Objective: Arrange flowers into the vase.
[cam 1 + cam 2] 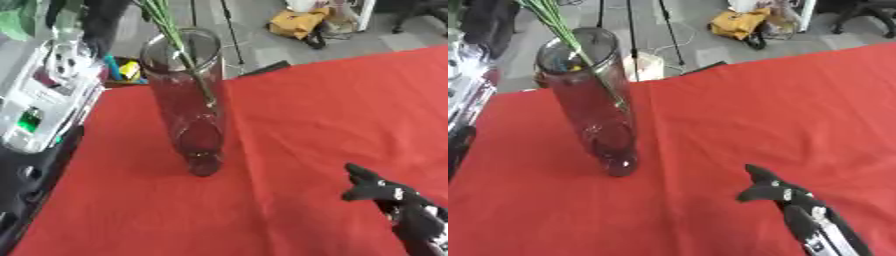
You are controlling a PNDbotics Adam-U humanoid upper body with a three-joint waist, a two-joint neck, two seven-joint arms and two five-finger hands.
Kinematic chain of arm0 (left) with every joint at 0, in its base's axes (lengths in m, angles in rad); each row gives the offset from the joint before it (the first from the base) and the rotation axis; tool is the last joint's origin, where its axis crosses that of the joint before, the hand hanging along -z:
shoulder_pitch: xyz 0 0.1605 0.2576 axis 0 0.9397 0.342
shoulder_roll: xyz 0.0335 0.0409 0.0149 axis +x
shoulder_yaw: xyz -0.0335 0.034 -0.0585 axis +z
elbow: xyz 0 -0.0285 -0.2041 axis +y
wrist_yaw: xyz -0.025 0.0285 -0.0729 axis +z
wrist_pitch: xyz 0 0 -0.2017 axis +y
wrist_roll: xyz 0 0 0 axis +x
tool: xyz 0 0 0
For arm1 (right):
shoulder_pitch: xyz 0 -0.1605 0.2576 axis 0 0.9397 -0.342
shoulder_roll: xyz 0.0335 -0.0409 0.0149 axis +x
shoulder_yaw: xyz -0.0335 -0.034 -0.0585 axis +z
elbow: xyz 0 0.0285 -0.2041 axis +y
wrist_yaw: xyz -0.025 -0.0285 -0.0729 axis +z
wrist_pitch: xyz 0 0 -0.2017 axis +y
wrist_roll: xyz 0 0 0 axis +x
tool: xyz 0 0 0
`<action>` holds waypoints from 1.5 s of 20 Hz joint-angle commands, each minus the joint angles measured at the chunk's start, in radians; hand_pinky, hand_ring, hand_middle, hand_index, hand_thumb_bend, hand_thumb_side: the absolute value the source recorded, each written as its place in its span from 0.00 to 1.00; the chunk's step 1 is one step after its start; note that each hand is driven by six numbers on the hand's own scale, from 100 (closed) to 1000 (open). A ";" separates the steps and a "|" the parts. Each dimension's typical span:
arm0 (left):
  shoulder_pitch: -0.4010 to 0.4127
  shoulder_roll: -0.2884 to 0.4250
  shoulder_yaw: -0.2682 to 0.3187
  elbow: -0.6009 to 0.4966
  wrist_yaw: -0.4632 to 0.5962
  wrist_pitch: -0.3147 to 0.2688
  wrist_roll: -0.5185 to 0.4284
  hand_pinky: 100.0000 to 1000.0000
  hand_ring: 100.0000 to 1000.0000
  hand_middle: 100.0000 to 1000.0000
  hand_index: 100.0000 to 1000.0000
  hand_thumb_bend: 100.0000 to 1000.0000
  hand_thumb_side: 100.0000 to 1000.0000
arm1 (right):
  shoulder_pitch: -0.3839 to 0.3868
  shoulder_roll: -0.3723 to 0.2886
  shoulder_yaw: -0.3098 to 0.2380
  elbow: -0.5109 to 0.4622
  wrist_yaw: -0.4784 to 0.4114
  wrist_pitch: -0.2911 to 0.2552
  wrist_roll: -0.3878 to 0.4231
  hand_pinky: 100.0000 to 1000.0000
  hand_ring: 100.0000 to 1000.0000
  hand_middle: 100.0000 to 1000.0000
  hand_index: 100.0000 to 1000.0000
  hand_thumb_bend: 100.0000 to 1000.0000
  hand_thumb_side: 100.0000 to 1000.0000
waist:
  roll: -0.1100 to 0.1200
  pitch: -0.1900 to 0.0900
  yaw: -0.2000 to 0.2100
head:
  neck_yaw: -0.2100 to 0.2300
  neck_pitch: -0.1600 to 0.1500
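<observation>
The glass vase [188, 100] stands upright near the far left edge of the red worktop [332, 115], green stems [175, 35] inside it, with wide bare cloth to its right. The right hand [776, 192] hovers low at the near right, well apart from the vase, fingers relaxed and holding nothing.

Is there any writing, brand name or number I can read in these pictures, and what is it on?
None can be read.
Left arm above the table's left edge: it has dark and green patches, too blurred to tell if they are writing.
Glass vase holding the green stems: no label visible.
Red tablecloth: plain.
Right hand: pale specks, not legible.
</observation>
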 commanded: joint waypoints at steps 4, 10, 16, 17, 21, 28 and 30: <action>-0.007 0.043 -0.001 -0.020 -0.071 -0.028 -0.039 0.10 0.20 0.38 0.42 0.00 0.66 | -0.004 -0.002 -0.005 -0.020 -0.003 0.001 -0.002 1.00 1.00 0.63 0.74 0.00 0.99 | -0.009 -0.031 0.002 | -0.005 0.008; -0.001 0.045 0.000 -0.015 -0.114 -0.042 -0.064 0.12 0.22 0.40 0.43 0.00 0.66 | -0.004 -0.002 -0.005 -0.020 -0.007 -0.002 -0.003 1.00 1.00 0.63 0.74 0.00 0.99 | -0.012 -0.032 0.003 | -0.001 0.024; 0.003 0.048 -0.007 -0.011 -0.153 -0.053 -0.122 0.15 0.25 0.45 0.49 0.00 0.64 | -0.003 -0.002 -0.006 -0.020 -0.008 -0.003 -0.003 1.00 1.00 0.63 0.74 0.00 0.99 | -0.013 -0.033 0.004 | -0.001 0.024; 0.003 0.048 -0.008 -0.010 -0.159 -0.055 -0.137 0.17 0.27 0.47 0.52 0.00 0.63 | -0.003 -0.003 -0.006 -0.020 -0.008 -0.003 -0.003 1.00 1.00 0.63 0.74 0.00 0.99 | -0.013 -0.033 0.004 | 0.000 0.025; 0.005 0.049 -0.006 -0.006 -0.186 -0.060 -0.199 0.19 0.30 0.50 0.55 0.00 0.64 | -0.002 -0.003 -0.005 -0.020 -0.007 -0.001 -0.002 1.00 1.00 0.63 0.74 0.00 0.98 | -0.013 -0.033 0.007 | -0.001 0.025; 0.007 0.058 0.001 -0.002 -0.211 -0.068 -0.272 0.28 0.38 0.57 0.64 0.00 0.69 | -0.001 -0.005 -0.005 -0.020 -0.007 0.001 -0.001 1.00 1.00 0.63 0.74 0.00 0.99 | -0.011 -0.035 0.013 | -0.003 0.028; 0.007 0.062 0.005 0.000 -0.218 -0.073 -0.288 0.31 0.41 0.59 0.65 0.00 0.73 | 0.000 -0.006 -0.004 -0.020 -0.006 0.002 0.000 1.00 1.00 0.63 0.74 0.00 0.99 | -0.010 -0.036 0.015 | -0.002 0.030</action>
